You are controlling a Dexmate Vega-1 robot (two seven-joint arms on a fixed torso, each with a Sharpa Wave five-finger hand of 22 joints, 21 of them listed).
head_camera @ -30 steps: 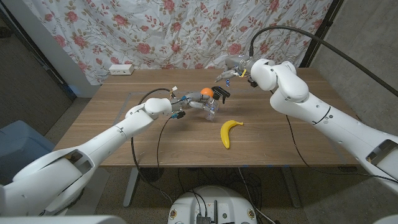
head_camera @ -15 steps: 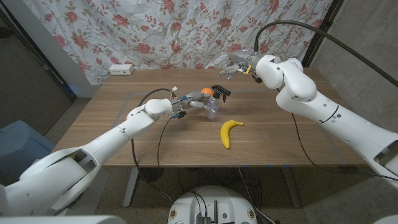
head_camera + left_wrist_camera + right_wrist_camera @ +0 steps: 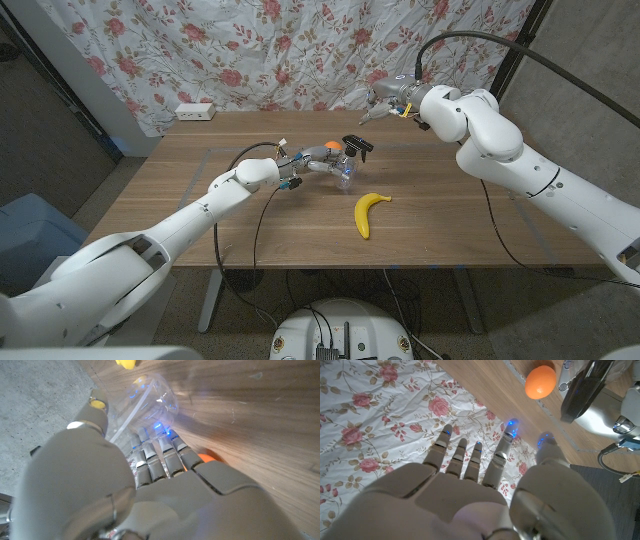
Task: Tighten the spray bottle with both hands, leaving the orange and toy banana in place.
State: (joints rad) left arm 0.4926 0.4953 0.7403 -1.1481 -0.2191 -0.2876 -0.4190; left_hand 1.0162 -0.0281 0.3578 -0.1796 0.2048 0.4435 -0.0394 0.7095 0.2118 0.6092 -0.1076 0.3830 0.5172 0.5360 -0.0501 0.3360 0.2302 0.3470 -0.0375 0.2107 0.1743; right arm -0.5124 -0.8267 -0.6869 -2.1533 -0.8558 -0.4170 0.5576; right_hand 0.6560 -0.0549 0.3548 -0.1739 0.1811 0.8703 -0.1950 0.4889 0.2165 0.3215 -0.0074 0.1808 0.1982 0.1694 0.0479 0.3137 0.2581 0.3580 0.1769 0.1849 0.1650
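Head view, left hand: grips clear plastic spray bottle, beside round orange.
Right hand: empty, fingers spread, far from bottle.

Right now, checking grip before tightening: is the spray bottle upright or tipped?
Tipped: the left hand holds the spray bottle leaning, black head angled sideways.

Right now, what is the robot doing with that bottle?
The robot's left hand holds a clear spray bottle with a black trigger top on the wooden table. An orange sits right behind the bottle, and a toy banana lies nearer the front edge. The right hand is up near the flowered curtain, fingers spread and holding nothing, apart from the bottle. So only one hand is on the bottle at this moment.
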